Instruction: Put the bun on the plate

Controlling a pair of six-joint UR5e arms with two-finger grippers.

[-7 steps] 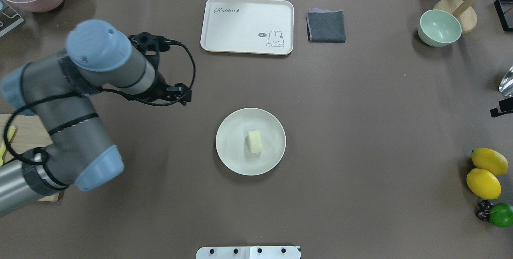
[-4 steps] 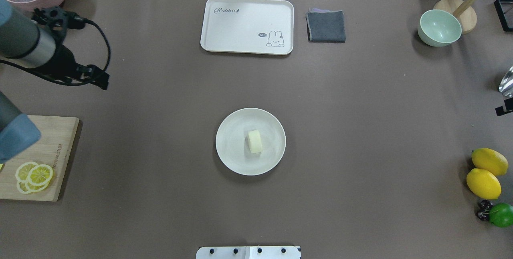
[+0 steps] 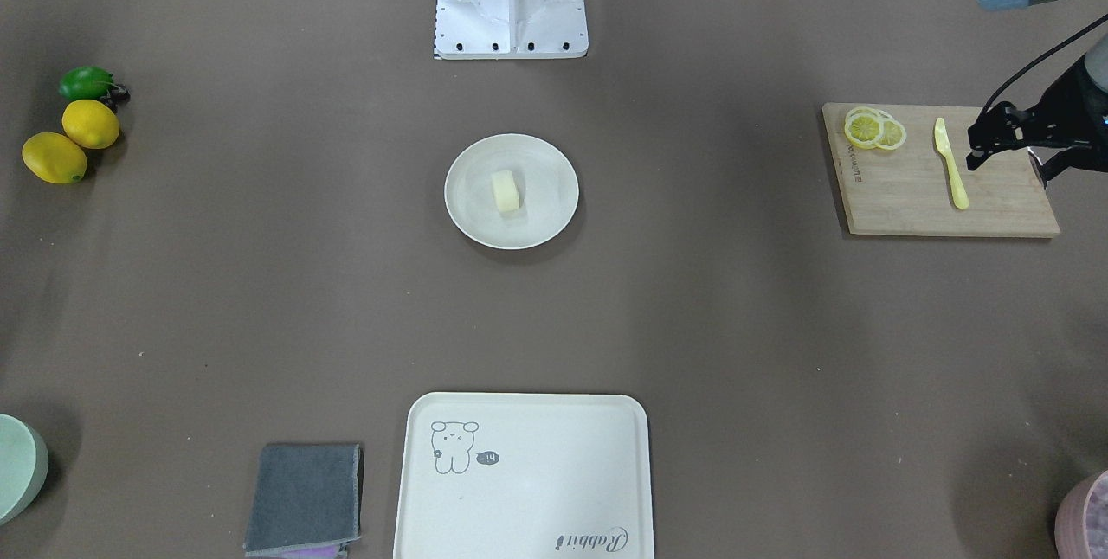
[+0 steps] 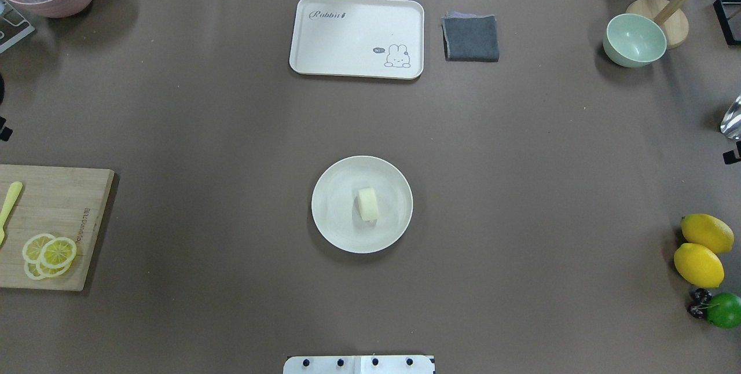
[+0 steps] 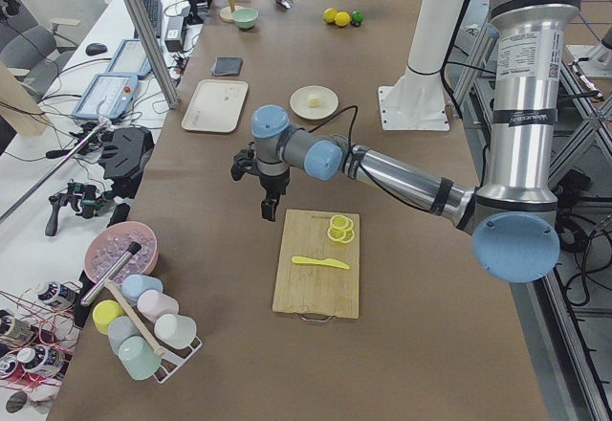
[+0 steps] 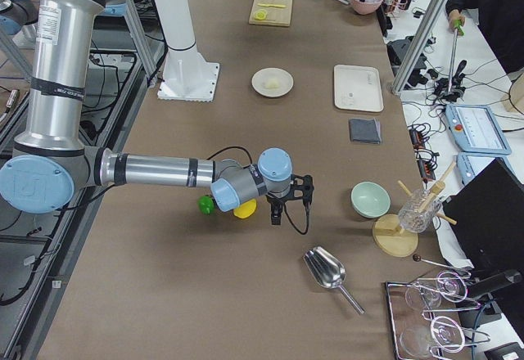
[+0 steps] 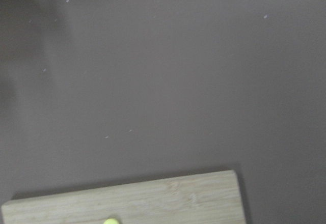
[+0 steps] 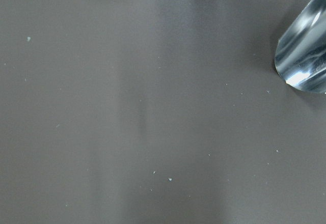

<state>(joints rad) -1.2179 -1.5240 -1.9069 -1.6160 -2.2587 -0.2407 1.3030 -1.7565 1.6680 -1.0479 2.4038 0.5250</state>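
The left gripper (image 5: 271, 209) hangs over bare table beside the far end of the cutting board (image 4: 63, 200), with nothing seen in its jaws. They stand wide open. The right gripper (image 6: 277, 215) hovers low near the scoop (image 6: 326, 268), and its jaws are likewise wide open.

The table (image 4: 521, 189) is covered in a plain brown sheet. Benches, cables and screens crowd the room's edges.

The overhead view cuts both grippers to slivers at its sides, and the wrist views show only brown surface, a board corner and the scoop's rim.

There is one bun (image 4: 368, 204), lying near the middle of the one plate (image 4: 336, 229) at the table's centre. Also one tray (image 4: 359, 21), one grey cloth (image 4: 472, 38), one green bowl (image 4: 634, 41), two lemons (image 4: 706, 234), one lime (image 4: 723, 310), one yellow knife (image 4: 10, 203), and lemon slices (image 4: 49, 253) that overlap — about three.
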